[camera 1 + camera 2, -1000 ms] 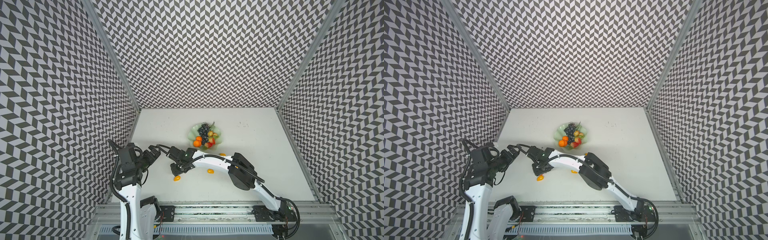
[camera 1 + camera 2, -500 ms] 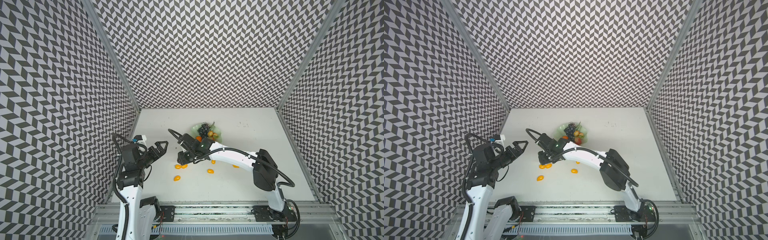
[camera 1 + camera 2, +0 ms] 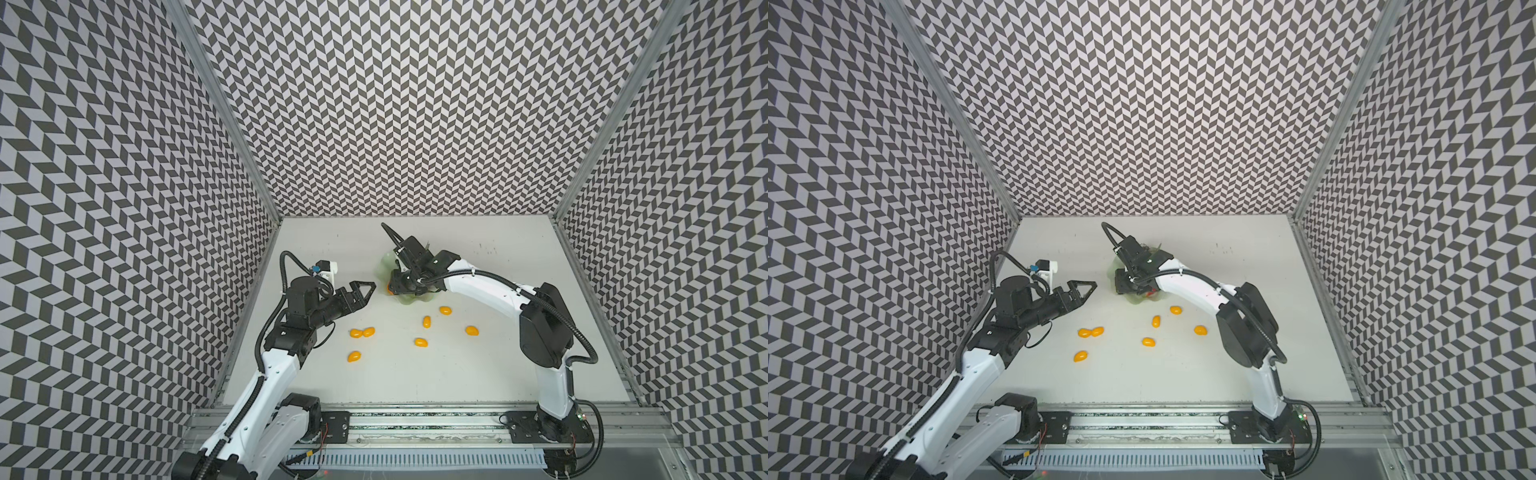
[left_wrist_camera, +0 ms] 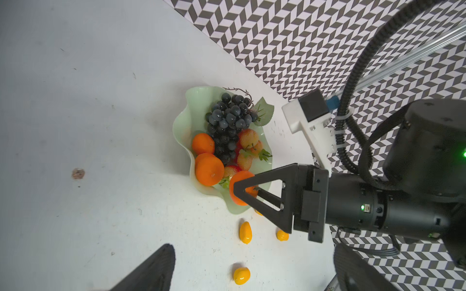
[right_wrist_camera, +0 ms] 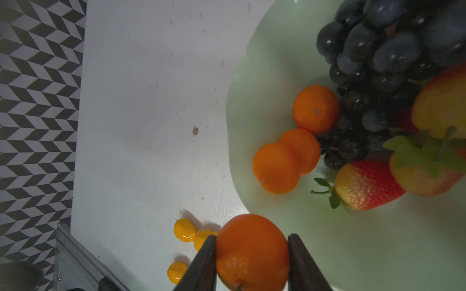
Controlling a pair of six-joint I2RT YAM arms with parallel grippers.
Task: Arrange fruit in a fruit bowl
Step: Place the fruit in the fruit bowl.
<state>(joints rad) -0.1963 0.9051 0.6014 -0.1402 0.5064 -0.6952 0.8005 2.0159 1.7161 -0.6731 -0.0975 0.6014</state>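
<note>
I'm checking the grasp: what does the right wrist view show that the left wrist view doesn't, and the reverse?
Only the right wrist view: both fingers of the right gripper pressed on opposite sides of the held tangerine, and a touching pair of kumquats on the table. Only the left wrist view: the fruit bowl with most of its wavy rim, the grape leaf, the right arm. Both: the held tangerine at the bowl's rim, three tangerines in the bowl, grapes, strawberries.
</note>
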